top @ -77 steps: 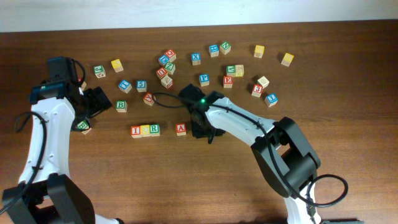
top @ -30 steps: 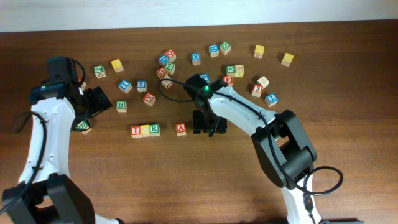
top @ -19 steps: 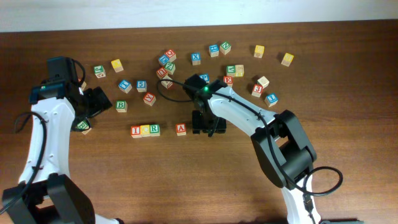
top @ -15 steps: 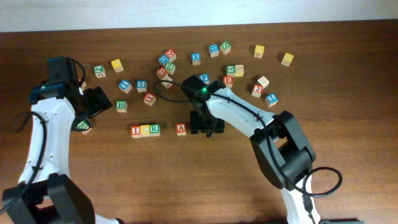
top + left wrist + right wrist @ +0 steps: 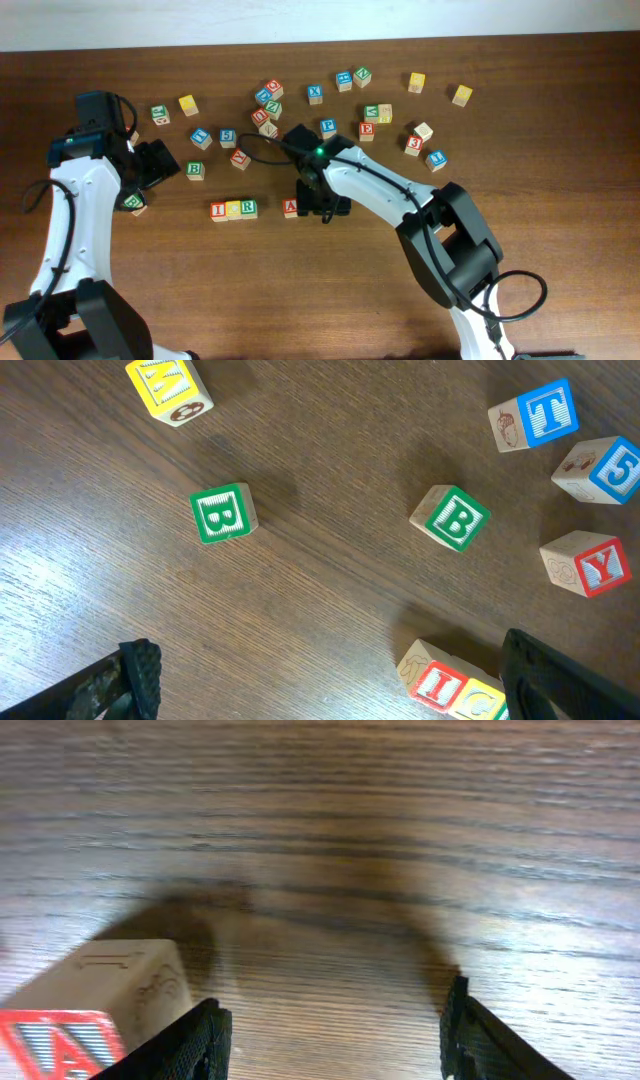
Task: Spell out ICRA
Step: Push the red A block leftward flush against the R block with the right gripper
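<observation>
Hanging low over the brown wooden table (image 5: 560, 250), the right gripper (image 5: 335, 1025) is standing released and empty, one finger just beside the small wooden red "A" cube (image 5: 100, 1005). That cube is lying in line with, but apart from, the touching row: red "I" cube (image 5: 218, 210), yellow-faced cube (image 5: 234, 209), green "R" cube (image 5: 248, 208). The left gripper (image 5: 330, 670) is gaping wide, empty.

Overhead: bright, even light on the brown tabletop (image 5: 560, 250); shadows short and faint, no glare. Left wrist: sharp focus, a soft sheen on the wood grain lower left; green B cube (image 5: 222, 513) throws a weak shadow up-right. Right wrist: very close, soft focus; A cube (image 5: 100, 1005) blurred; a broad dark shadow mid-frame.
</observation>
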Robot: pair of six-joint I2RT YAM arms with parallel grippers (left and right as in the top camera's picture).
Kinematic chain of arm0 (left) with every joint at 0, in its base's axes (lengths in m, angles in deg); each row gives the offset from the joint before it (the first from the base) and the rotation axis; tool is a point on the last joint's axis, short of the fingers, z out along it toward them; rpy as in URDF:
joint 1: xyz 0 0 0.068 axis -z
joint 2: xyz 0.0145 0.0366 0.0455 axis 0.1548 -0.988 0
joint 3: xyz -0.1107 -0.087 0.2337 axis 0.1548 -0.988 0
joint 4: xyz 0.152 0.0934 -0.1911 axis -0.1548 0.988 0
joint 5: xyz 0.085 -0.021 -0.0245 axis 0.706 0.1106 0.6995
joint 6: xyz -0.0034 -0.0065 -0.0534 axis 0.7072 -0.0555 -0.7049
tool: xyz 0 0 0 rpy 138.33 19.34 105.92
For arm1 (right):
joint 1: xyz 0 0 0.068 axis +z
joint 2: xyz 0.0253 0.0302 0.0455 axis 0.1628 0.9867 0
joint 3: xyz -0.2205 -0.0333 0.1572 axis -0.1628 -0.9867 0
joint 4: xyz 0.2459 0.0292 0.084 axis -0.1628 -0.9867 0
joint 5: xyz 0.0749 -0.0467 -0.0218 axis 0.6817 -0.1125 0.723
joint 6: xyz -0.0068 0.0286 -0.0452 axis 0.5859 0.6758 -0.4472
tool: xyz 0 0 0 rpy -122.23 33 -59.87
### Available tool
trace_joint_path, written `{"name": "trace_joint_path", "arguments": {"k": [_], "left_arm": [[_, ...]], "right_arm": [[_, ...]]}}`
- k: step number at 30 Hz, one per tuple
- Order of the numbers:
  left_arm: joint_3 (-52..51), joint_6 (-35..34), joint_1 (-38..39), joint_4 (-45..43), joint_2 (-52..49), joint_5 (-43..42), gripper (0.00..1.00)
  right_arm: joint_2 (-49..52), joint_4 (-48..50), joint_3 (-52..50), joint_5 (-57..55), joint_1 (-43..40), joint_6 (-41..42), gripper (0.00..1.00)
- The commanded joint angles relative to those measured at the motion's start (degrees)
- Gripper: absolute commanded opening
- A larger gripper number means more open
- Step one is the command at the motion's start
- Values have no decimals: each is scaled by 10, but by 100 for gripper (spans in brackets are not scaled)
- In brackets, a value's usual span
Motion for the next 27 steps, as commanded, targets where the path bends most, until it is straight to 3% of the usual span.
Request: {"name": "trace_joint_path", "arguments": {"k": [1,19,27], "left_arm": [[1,-3,-2,0,2,-4,99],[1,-3,-2,0,2,-4,99],[1,-3,-2,0,2,-4,99]], "right_arm": [[16,25,-5,37,25,13,59],[16,97,-5,82,42,45,58],[16,86,-5,79,42,45,58]]}}
